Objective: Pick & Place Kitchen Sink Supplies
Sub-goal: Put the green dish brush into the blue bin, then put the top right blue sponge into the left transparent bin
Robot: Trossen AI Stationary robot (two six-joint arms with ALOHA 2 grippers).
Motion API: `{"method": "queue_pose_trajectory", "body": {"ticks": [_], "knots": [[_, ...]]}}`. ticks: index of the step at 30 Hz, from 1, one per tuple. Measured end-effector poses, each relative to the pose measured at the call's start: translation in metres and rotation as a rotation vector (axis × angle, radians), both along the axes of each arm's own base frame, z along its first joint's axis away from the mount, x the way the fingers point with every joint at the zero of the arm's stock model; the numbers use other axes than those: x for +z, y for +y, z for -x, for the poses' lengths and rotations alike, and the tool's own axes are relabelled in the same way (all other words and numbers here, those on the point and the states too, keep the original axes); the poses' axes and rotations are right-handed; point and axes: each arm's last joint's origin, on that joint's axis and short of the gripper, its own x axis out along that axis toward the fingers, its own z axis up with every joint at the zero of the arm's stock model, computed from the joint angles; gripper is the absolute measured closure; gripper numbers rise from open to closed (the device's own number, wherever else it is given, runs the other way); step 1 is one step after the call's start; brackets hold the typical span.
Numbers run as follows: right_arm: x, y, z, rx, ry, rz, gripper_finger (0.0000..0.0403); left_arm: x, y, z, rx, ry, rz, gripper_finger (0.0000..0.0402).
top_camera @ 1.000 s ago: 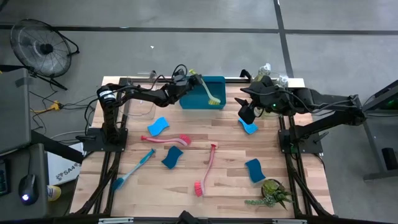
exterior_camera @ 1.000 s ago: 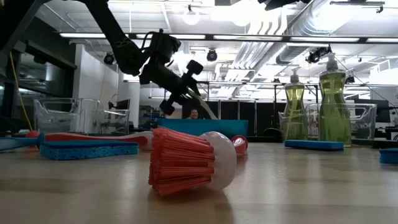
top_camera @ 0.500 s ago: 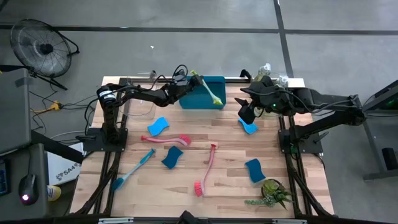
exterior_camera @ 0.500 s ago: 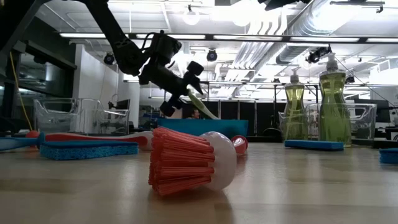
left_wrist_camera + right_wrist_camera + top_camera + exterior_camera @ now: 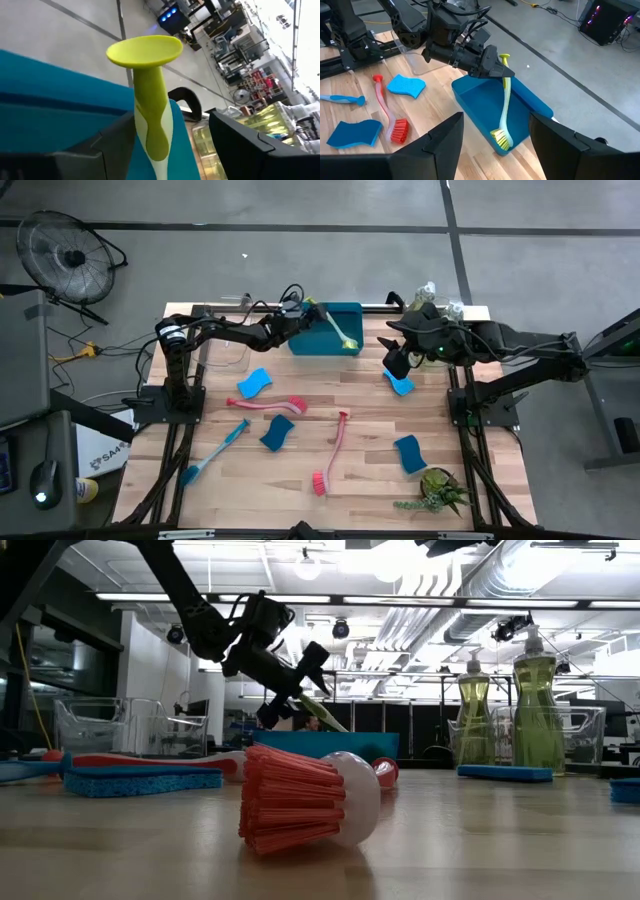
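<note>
Right wrist view: left gripper [image 5: 492,59] released around yellow-green plastic dish brush [image 5: 504,107] | head in blue rectangular tray [image 5: 521,102] | risk: handle tips out toward 12 o'clock | right gripper [image 5: 396,363] parted, empty

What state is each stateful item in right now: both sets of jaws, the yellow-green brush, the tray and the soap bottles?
left gripper: jaws open on either side of the brush handle, at the tray's edge
right gripper: jaws open, empty, above a blue sponge
yellow-green dish brush: bristle head down in the tray, handle leaning up
blue tray: holds only that brush
soap bottles: upright, pump tops on
</note>
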Motion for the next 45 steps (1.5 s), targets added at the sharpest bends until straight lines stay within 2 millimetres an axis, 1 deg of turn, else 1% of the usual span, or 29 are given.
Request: {"method": "queue_pose_trajectory", "body": {"ticks": [11, 13, 20, 28, 33, 35, 40, 43, 45], "knots": [[-0.003, 0.0, 0.002, -0.042, -0.006, -0.054, 0.0187, -0.006, -0.002, 0.0, -0.034, -0.044, 0.147, 0.0156], [-0.003, 0.0, 0.002, -0.041, -0.006, -0.054, 0.0187, -0.005, -0.003, 0.002, -0.03, -0.044, 0.178, 0.0156], [-0.003, 0.0, 0.002, -0.028, -0.003, -0.063, 0.0187, 0.012, -0.009, 0.014, 0.01, 0.031, 0.209, 0.0156], [-0.003, 0.0, 0.002, -0.028, -0.002, -0.062, 0.0186, 0.031, -0.014, 0.028, 0.056, 0.166, 0.173, 0.0156], [-0.003, 0.0, 0.002, -0.028, 0.002, -0.062, 0.0189, 0.051, -0.015, 0.024, 0.025, 0.339, 0.124, 0.0156], [-0.004, 0.0, 0.002, -0.021, 0.012, -0.06, 0.0189, 0.062, -0.013, 0.021, 0.001, 0.394, 0.078, 0.0156], [-0.008, 0.001, 0.005, 0.007, 0.068, -0.07, 0.0189, 0.095, -0.018, 0.008, -0.056, 0.484, -0.114, 0.0156], [-0.01, 0.002, 0.006, 0.046, 0.099, -0.086, 0.0188, 0.118, -0.022, 0.0, -0.135, 0.535, -0.245, 0.0156], [-0.011, 0.003, 0.007, 0.069, 0.119, -0.099, 0.0188, 0.129, -0.027, -0.003, -0.218, 0.594, -0.309, 0.0156]]}}
